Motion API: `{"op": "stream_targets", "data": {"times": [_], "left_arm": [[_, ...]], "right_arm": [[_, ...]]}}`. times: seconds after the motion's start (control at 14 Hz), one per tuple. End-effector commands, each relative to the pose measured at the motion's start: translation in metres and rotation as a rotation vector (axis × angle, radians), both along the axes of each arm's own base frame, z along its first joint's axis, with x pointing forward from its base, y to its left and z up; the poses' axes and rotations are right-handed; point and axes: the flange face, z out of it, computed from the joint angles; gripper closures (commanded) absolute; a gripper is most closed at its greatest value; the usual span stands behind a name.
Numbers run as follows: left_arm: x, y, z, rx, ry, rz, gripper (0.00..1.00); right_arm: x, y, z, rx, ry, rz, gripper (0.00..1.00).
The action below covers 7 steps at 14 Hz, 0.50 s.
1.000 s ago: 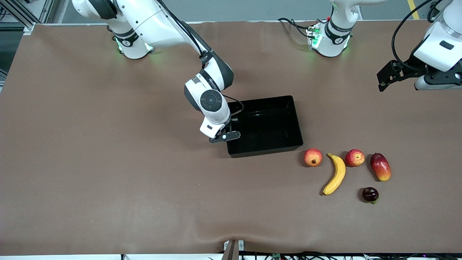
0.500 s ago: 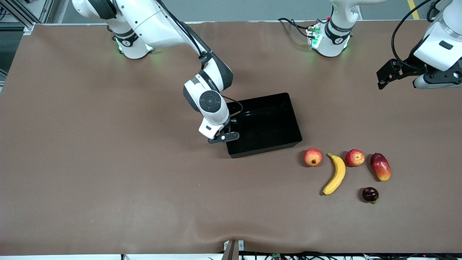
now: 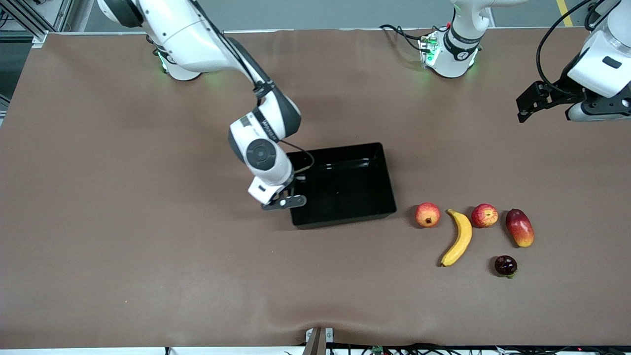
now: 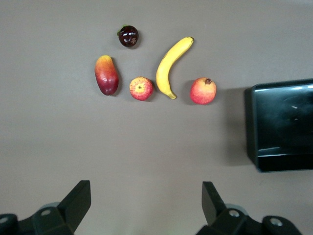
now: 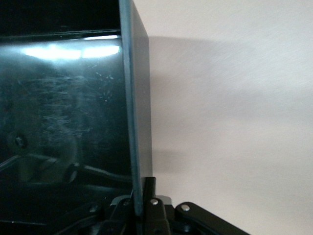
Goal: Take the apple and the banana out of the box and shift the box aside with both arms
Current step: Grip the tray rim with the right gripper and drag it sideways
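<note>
Fruit count first: five pieces, all on the brown table [image 3: 123, 246] toward the left arm's end. One banana [image 3: 458, 237], one small streaked apple [image 3: 484, 215] just beside the banana's upper end, one round red-orange fruit with a dark crown [image 3: 427, 215] beside the banana toward the box, one oblong red-yellow mango [image 3: 519, 227] toward the left arm's end from the apple, and one small dark round fruit [image 3: 506, 266] nearest the front camera. None of them touch each other as far as I can see.

One black box [image 3: 345, 185], sitting mid-table, nothing in it. The crowned fruit is the piece closest to it, near its corner.

Two arms. The right gripper [image 3: 286, 198] is clamped onto the box wall at the end toward the right arm; the right wrist view shows the thin wall [image 5: 128, 107] running straight down between the closed jaws.

The left gripper [image 4: 146, 208] hangs up in the air over bare table toward the left arm's end, jaws spread wide, gripping nothing, with all five fruits showing in its wrist view.
</note>
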Motion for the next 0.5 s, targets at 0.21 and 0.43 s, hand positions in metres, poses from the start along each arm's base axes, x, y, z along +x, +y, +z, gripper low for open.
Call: {"op": "stream_targets", "data": {"times": [0.21, 0.43], "left_arm": [[-0.002, 0.018, 0.000, -0.019, 0.008, 0.051, 0.00], [-0.001, 0.018, -0.001, -0.022, 0.012, 0.051, 0.00]], "right_arm": [[0.024, -0.048, 0.049, 0.063, -0.101, -0.080, 1.00], [0.007, -0.086, 0.039, 0.102, -0.219, -0.134, 1.00]]}}
